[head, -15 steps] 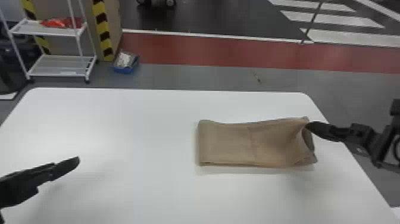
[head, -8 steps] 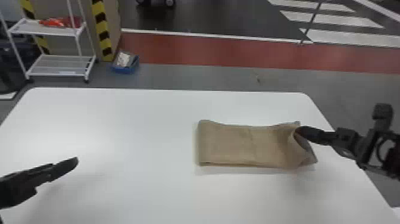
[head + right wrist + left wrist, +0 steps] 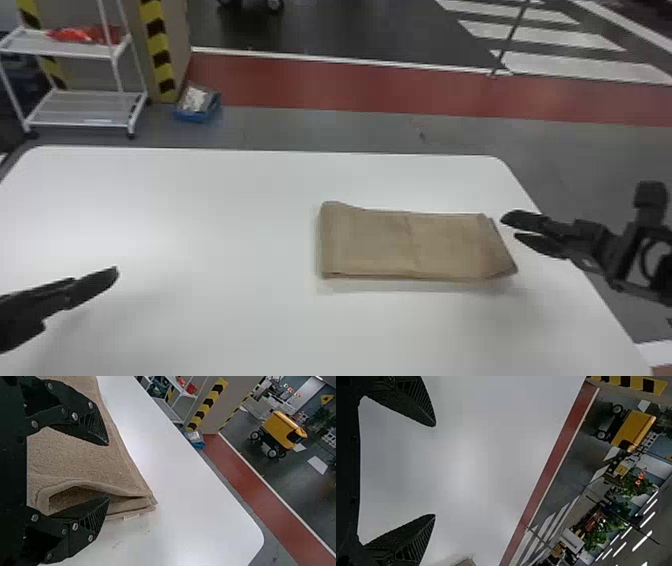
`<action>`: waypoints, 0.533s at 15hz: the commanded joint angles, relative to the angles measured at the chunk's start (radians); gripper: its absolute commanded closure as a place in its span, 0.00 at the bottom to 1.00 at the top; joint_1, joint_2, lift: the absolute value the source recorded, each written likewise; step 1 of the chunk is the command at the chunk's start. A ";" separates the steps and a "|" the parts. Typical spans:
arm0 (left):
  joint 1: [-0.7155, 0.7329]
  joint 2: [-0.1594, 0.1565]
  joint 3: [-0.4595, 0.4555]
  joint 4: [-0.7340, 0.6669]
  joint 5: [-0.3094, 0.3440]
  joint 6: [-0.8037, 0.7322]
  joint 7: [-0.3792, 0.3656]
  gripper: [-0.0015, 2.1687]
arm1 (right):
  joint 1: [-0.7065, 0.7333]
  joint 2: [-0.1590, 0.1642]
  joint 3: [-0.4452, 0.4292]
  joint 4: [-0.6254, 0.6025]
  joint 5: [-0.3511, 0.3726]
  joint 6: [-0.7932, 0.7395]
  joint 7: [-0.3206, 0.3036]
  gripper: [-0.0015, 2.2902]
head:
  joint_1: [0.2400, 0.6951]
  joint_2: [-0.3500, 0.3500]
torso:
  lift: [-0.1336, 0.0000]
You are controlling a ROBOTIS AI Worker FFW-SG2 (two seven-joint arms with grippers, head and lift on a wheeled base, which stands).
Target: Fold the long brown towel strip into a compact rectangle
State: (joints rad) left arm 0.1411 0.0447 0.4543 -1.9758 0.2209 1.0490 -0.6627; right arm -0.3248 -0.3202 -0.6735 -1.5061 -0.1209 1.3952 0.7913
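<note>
Jaws stood well apart on the right gripper (image 3: 510, 227), at the right of the head view, with nothing clamped between them. Just to their left lay the brown terry towel strip (image 3: 390, 245), right of centre on the white table (image 3: 210, 320), folded into a rectangle whose long axis ran across the frame. Its near short end faced those fingertips, and the right wrist view showed the layers gaping in a loop beside one ribbed finger (image 3: 95, 514). The left gripper (image 3: 435, 471), its jaws also spread and empty, hung at the head view's lower left, well away from the cloth. Much of the folding looked done; any further fold or tidying from that loose end probably fell to the right arm, working leftward along the strip.
</note>
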 commanded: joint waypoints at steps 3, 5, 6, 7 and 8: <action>0.005 0.003 0.004 -0.003 0.000 0.003 -0.005 0.03 | 0.009 -0.028 0.009 0.007 0.043 -0.009 0.000 0.03 | 1.00 0.22 | 0.10; 0.009 0.003 0.004 -0.005 0.000 0.003 -0.006 0.03 | 0.004 -0.034 0.034 0.040 0.075 -0.037 0.000 0.04 | 1.00 0.20 | 0.10; 0.011 0.003 0.004 -0.005 0.000 0.003 -0.006 0.03 | -0.003 -0.039 0.055 0.064 0.101 -0.052 0.000 0.04 | 1.00 0.20 | 0.10; 0.012 0.003 0.006 -0.005 0.000 0.000 -0.006 0.03 | -0.010 -0.040 0.075 0.087 0.122 -0.074 -0.001 0.04 | 1.00 0.19 | 0.10; 0.014 0.003 0.006 -0.006 0.000 0.000 -0.008 0.03 | -0.013 -0.039 0.095 0.101 0.138 -0.092 -0.001 0.04 | 1.00 0.19 | 0.10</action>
State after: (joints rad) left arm 0.1530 0.0476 0.4595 -1.9804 0.2209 1.0492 -0.6696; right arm -0.3309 -0.3587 -0.6073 -1.4309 -0.0090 1.3302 0.7904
